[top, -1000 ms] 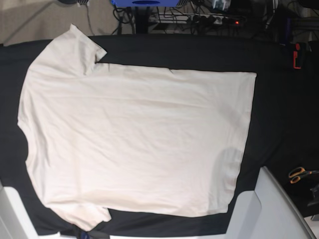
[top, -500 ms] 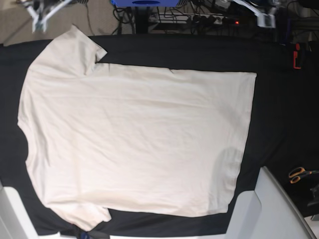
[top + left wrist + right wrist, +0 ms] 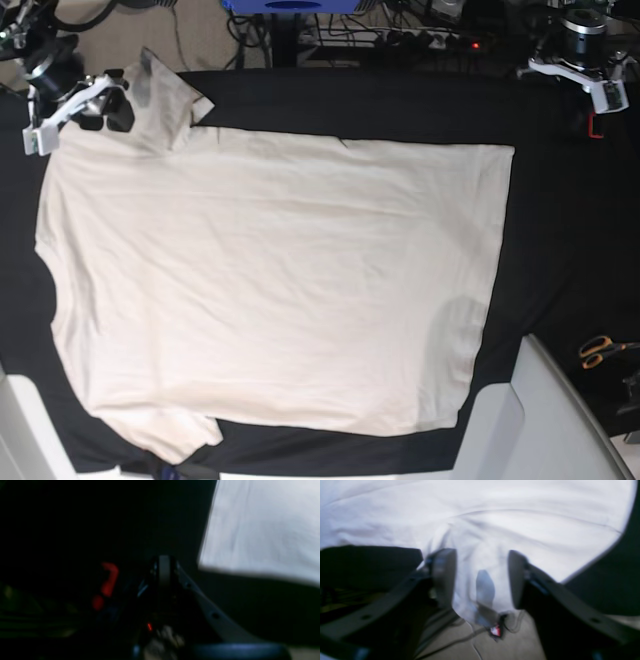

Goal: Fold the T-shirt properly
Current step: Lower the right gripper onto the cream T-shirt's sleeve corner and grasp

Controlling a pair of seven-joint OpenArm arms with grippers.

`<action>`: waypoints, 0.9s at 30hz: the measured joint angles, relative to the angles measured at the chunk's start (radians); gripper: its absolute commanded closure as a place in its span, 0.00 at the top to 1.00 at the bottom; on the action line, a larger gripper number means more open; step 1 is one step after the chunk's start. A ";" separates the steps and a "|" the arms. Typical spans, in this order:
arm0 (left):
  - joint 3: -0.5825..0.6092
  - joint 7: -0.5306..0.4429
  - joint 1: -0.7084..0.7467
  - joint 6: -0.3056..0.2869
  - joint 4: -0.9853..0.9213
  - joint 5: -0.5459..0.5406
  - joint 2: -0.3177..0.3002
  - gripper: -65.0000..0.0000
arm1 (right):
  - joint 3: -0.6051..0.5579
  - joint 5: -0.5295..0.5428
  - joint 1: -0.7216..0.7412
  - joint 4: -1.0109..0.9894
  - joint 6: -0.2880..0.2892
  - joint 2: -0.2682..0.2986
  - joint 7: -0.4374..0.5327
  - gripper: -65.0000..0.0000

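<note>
The cream T-shirt [image 3: 270,280] lies spread flat on the black table cloth [image 3: 560,220], neck to the left and hem to the right. My right gripper [image 3: 118,100] is open over the far sleeve at the top left. In the right wrist view its two fingers [image 3: 443,577] straddle the sleeve cloth [image 3: 485,555] at the table's edge, holding nothing. My left gripper [image 3: 600,88] hovers at the far right corner, off the shirt. In the dark, blurred left wrist view it [image 3: 163,570] looks shut and empty, with the shirt's hem corner [image 3: 262,525] to its right.
A red clamp [image 3: 596,112] sits at the table's far right edge, also showing in the left wrist view [image 3: 107,585]. Orange-handled scissors [image 3: 600,350] lie at the right. A pale grey panel [image 3: 545,420] stands at the front right. Cables and floor lie beyond the far edge [image 3: 475,640].
Both arms have come into the base view: the right gripper down to the far left sleeve, the left gripper to the far right corner. The T-shirt has not moved.
</note>
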 measured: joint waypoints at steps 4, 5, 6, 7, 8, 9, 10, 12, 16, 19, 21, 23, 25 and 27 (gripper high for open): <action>-0.021 0.072 -0.077 -0.130 -0.025 -0.001 0.009 0.00 | 0.072 0.000 0.037 -0.119 0.005 0.005 0.003 0.52; -0.031 0.070 -0.089 -0.142 -0.034 -0.002 0.009 0.00 | 0.088 0.000 0.039 -0.138 0.008 0.005 0.002 0.52; -0.042 0.070 -0.098 -0.146 -0.048 -0.003 0.014 0.00 | 0.104 -0.001 0.040 -0.148 0.008 0.003 -0.003 0.52; -0.052 0.077 -0.103 -0.146 -0.063 -0.001 0.018 0.00 | 0.119 0.000 0.041 -0.155 0.008 0.003 -0.003 0.52; -0.062 0.091 -0.107 -0.142 -0.072 0.005 0.020 0.00 | 0.130 -0.001 0.044 -0.161 0.008 0.003 -0.003 0.52; -0.072 0.093 -0.109 -0.142 -0.078 0.004 0.024 0.00 | 0.137 0.002 0.048 -0.167 0.008 0.006 0.000 0.52; -0.082 0.086 -0.113 -0.143 -0.080 0.004 0.029 0.00 | 0.142 0.000 0.054 -0.172 0.008 0.008 0.002 0.52; -0.081 0.084 -0.130 -0.146 -0.087 0.003 0.033 0.00 | 0.143 0.002 0.062 -0.198 0.008 0.018 0.007 0.52; -0.081 0.079 -0.134 -0.152 -0.087 0.001 0.033 0.00 | 0.143 -0.006 0.073 -0.264 0.008 0.037 0.005 0.52; -0.081 0.082 -0.134 -0.153 -0.087 0.001 0.033 0.00 | 0.144 0.000 0.075 -0.267 0.008 0.036 0.005 0.52; -0.081 0.082 -0.135 -0.153 -0.087 0.001 0.033 0.00 | 0.143 0.003 0.072 -0.267 0.008 0.036 0.005 0.52; -0.081 0.082 -0.134 -0.153 -0.087 0.001 0.034 0.00 | 0.143 0.003 0.066 -0.267 0.008 0.037 0.005 0.52; -0.081 0.082 -0.134 -0.153 -0.087 0.001 0.036 0.00 | 0.143 0.003 0.061 -0.267 0.008 0.036 0.010 0.52; -0.081 0.082 -0.134 -0.153 -0.087 0.001 0.035 0.00 | 0.139 0.003 0.061 -0.267 0.008 0.035 0.008 0.52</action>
